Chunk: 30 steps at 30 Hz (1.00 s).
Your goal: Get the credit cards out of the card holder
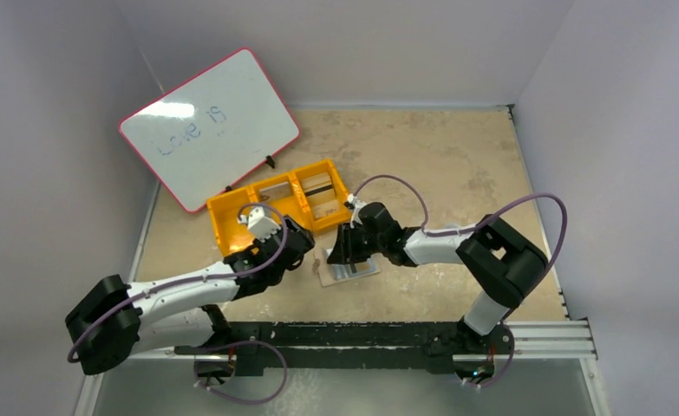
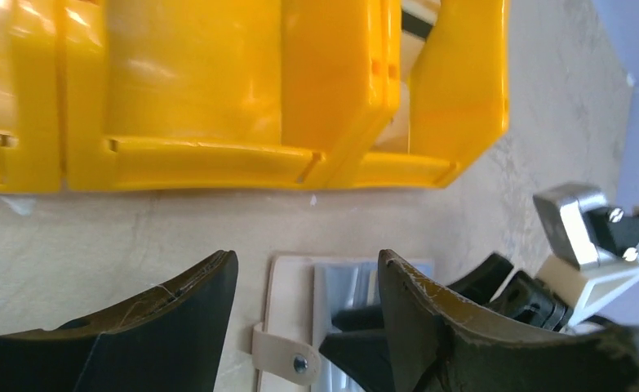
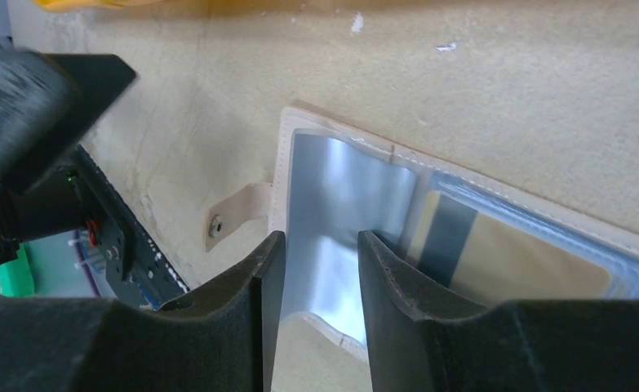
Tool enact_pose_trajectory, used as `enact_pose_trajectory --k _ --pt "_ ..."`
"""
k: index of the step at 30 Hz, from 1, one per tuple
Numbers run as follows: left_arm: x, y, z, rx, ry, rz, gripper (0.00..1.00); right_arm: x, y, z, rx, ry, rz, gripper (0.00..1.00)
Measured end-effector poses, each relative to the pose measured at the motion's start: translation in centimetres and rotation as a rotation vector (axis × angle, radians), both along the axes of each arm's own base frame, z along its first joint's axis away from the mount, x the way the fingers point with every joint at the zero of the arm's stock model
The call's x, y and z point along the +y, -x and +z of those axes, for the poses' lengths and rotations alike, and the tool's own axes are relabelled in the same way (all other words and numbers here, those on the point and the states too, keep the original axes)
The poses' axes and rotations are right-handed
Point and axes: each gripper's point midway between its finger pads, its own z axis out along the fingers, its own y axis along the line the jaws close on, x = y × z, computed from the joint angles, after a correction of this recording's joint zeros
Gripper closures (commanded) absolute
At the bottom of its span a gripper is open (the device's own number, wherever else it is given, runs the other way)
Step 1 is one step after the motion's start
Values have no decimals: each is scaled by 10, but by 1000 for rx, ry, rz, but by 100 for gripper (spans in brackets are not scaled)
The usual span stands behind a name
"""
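One card holder [image 1: 350,269], opened flat, near yellow bin [image 1: 220,224].
Both spread: left gripper [image 2: 308,278], right gripper [image 3: 320,245]; whiteboard [image 1: 210,130] reads "Love is".

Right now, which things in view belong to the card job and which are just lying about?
Job:
- card holder, lying open
- tan card, tucked in one panel
- right pincer, straddling the other panel
- left pincer, open, close by the holder

Lying about:
- yellow bin
- whiteboard
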Motion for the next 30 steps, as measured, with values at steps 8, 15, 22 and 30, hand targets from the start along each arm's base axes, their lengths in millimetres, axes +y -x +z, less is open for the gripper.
enact_pose_trajectory --k 8,15,22,30 --pt "-34 5 -28 120 -40 -140 42 8 2 1 -21 -47 47 61" --pt "-40 9 -33 154 -7 -146 42 9 5 0 -27 -72 68 60" --pt "-54 5 -59 231 -86 -177 77 10 5 1 -31 -85 73 61" --pt "-45 0 -70 247 -137 -144 100 9 14 3 -19 -108 95 55"
